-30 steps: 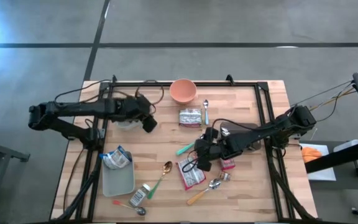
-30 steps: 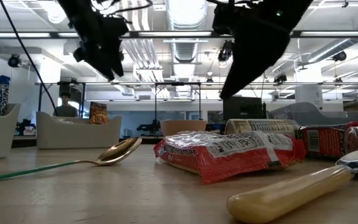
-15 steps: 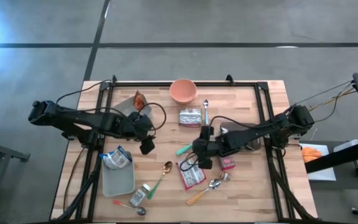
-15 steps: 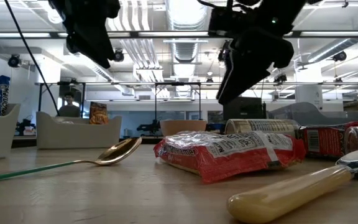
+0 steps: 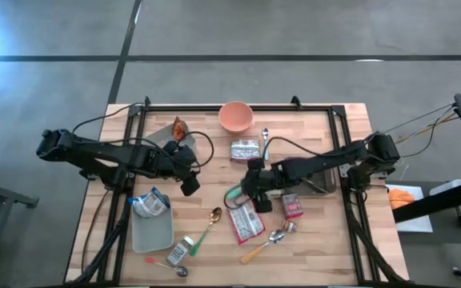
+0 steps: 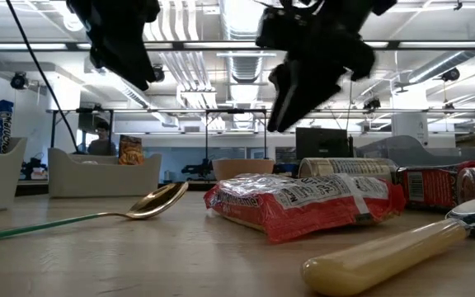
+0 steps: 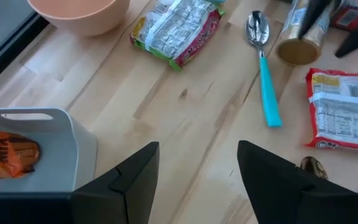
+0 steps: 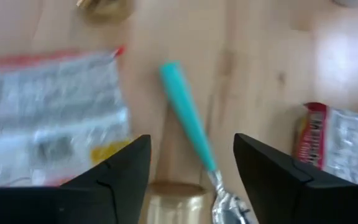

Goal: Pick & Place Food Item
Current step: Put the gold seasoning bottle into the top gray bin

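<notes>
Noodle packets lay on the wooden table (image 5: pixel 326 136); going left to right: a grey tray (image 5: pixel 152 232) near the front-left held a blue-white pouch (image 5: pixel 150 204); left gripper (image 5: pixel 189 186) hovered just beside it, fingers (image 7: pixel 132 180) spread, nothing between them; a gold spoon (image 5: pixel 214 216) lay farther on; right gripper (image 5: pixel 250 192) hung at mid-table over a teal-handled spoon (image 8: pixel 188 121), fingers apart and empty; one red noodle packet (image 5: pixel 246 222) lay just in front of it, another (image 5: pixel 245 150) near the pink bowl (image 5: pixel 235 116).
</notes>
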Robot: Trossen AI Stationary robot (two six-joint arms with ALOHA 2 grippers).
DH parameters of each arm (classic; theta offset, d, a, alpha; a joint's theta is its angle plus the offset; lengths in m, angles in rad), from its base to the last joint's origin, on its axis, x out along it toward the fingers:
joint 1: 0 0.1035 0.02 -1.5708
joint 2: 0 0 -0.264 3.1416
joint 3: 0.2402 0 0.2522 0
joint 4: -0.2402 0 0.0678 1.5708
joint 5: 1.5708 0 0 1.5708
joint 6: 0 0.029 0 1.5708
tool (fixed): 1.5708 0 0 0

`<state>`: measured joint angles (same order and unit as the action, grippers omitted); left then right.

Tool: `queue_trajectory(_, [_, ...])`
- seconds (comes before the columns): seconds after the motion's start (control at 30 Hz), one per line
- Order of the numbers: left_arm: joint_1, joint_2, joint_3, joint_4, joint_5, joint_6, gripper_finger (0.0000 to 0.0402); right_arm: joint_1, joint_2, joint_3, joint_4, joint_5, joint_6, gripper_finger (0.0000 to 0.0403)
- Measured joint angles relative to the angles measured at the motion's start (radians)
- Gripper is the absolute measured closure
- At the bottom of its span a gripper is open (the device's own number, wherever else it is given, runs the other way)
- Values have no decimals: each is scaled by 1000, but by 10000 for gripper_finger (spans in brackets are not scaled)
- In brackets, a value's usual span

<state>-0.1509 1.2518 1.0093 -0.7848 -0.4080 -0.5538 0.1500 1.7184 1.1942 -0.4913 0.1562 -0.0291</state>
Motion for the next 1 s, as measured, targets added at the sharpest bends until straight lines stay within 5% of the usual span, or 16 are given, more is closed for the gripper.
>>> queue_trajectory(0.27, [1,0,0,-5,-4,54,179,-58,0,96,-90,-16,219,228])
queue_trajectory(0.67, [2,0,0,-6,-11,76,179,-62,0,124,-336,-88,52,279])
queue_trajectory(0.83, [2,0,0,-6,-11,86,179,-62,0,100,-405,-85,71,277])
queue_trajectory(1.0, [2,0,0,-6,-13,86,179,-64,0,100,-410,-110,70,229])
